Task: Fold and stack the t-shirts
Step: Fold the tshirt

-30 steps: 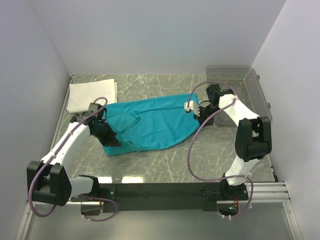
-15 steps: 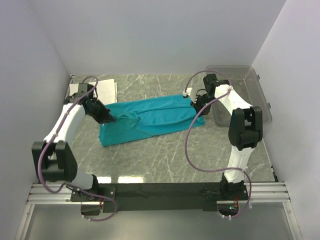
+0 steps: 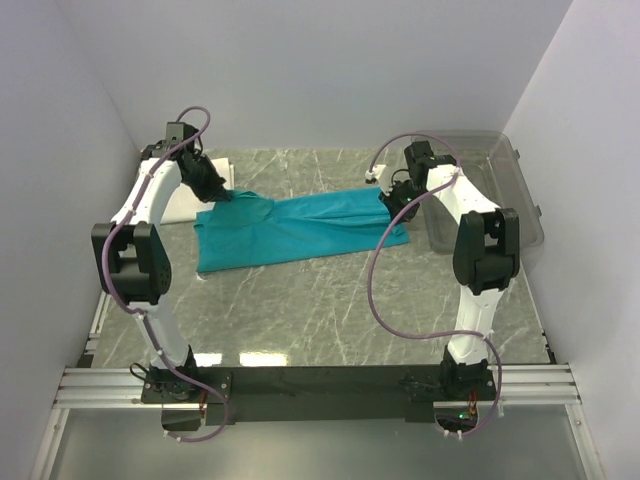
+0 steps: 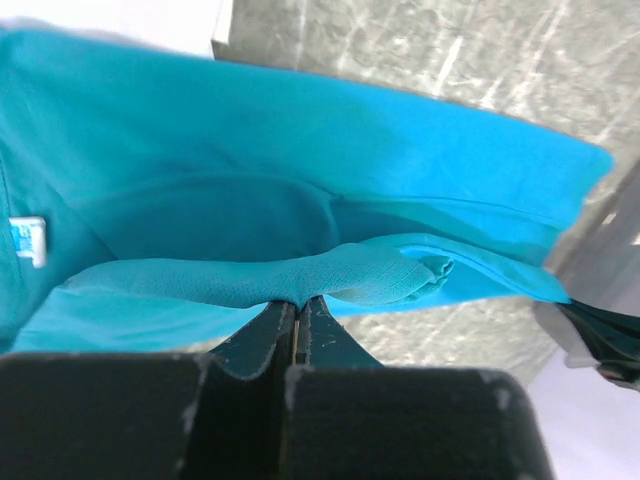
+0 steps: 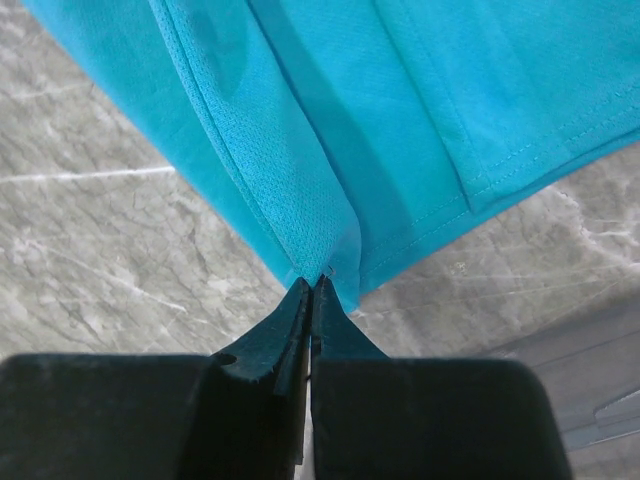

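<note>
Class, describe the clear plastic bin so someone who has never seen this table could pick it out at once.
Start at the marble-patterned table and go to its far right corner. There, beside the right arm and the teal t-shirt, stands the bin: the only see-through, hard-sided container.

Seen from above, the plain white folded fabric piece (image 3: 180,208) lies mostly hidden behind the left arm (image 3: 150,200), and the left wrist view cuts it off at the top edge. The teal short-sleeved fabric tee (image 3: 300,225) runs past the frame in both wrist views. Its small white neck label (image 4: 27,241) carries blue print too blurred to read. The right arm (image 3: 470,215) covers part of the clear plastic bin (image 3: 515,185)
</note>
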You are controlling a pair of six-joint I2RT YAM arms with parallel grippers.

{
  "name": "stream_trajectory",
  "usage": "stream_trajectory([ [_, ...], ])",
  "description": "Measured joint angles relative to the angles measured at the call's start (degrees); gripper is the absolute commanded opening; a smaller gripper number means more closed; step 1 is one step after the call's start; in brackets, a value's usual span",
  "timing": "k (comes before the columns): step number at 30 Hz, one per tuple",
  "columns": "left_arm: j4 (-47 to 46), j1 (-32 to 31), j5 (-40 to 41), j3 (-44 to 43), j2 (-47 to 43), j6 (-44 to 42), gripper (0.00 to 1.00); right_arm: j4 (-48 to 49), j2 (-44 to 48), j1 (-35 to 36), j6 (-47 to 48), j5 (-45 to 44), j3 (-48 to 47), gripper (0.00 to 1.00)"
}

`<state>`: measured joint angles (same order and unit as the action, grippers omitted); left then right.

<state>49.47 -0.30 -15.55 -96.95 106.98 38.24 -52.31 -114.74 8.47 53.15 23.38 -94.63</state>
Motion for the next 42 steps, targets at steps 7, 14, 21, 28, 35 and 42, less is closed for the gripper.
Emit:
stream_trajectory([
  [7, 1.92, 0.00, 0.61, -3.26, 5.27, -2.25, 0.00, 2.10, -0.90, -0.02, -3.78, -0.55, 0.00, 0.00],
  [14, 2.23, 0.00, 0.94, -6.29, 8.59, -2.67, 0.01, 3.30, -1.92, -0.04, -6.34, -1.68, 0.00, 0.00],
  [21, 2.27, 0.00, 1.60, -8.66, 12.68, -2.67, 0.01, 4.83, -1.95, -0.04, -8.48, -2.51, -0.24, 0.00],
  [28, 2.27, 0.00, 2.05, -10.16, 15.45, -2.64, 0.01, 5.73, -2.49, -0.04, -9.86, -2.82, -0.39, 0.00],
  [35, 2.14, 0.00, 2.16, -11.80, 17.31, -2.62, 0.01, 6.03, -3.69, -0.04, -10.34, -3.08, -0.98, 0.06],
  [42, 2.03, 0.00, 2.14, -12.63, 17.49, -2.54, 0.08, 10.23, -3.69, 0.09, -14.53, -6.75, -0.98, 0.12],
])
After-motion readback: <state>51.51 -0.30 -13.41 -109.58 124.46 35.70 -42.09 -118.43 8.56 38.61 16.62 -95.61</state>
